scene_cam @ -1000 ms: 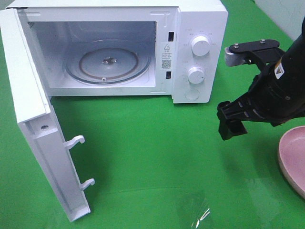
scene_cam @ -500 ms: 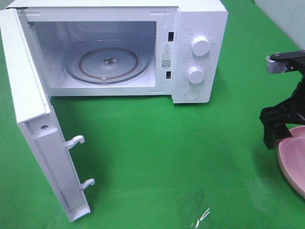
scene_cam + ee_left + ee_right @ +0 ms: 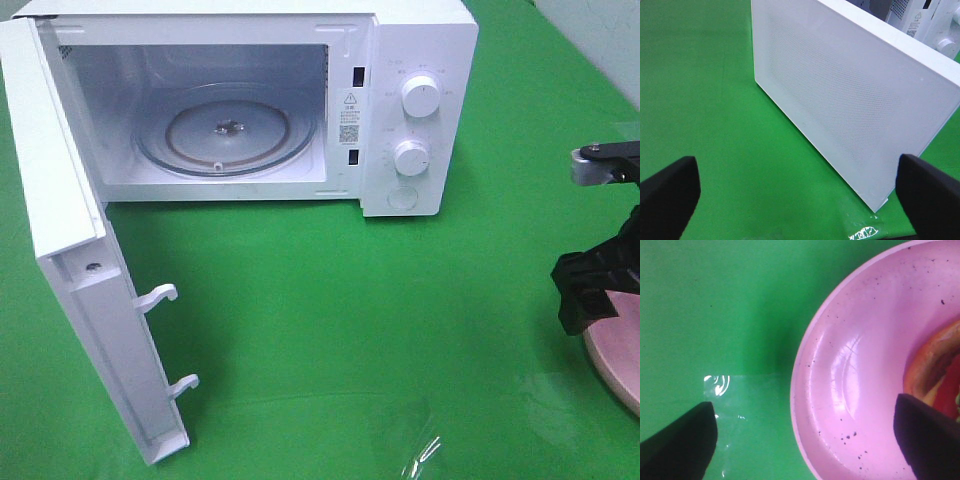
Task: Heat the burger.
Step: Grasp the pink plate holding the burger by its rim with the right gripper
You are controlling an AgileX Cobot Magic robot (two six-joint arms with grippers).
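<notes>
Pink plate (image 3: 850,365) holds the burger (image 3: 939,360) — just beside one right gripper (image 3: 805,437) finger.

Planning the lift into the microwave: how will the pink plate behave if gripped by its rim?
The plate looks rigid and glossy, so a grip may slip on its rim. Held at one edge it would probably tip, since the burger sits further in.

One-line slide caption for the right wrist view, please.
Open right claw over the pink plate rim, with the burger edge showing beside one finger.
</notes>
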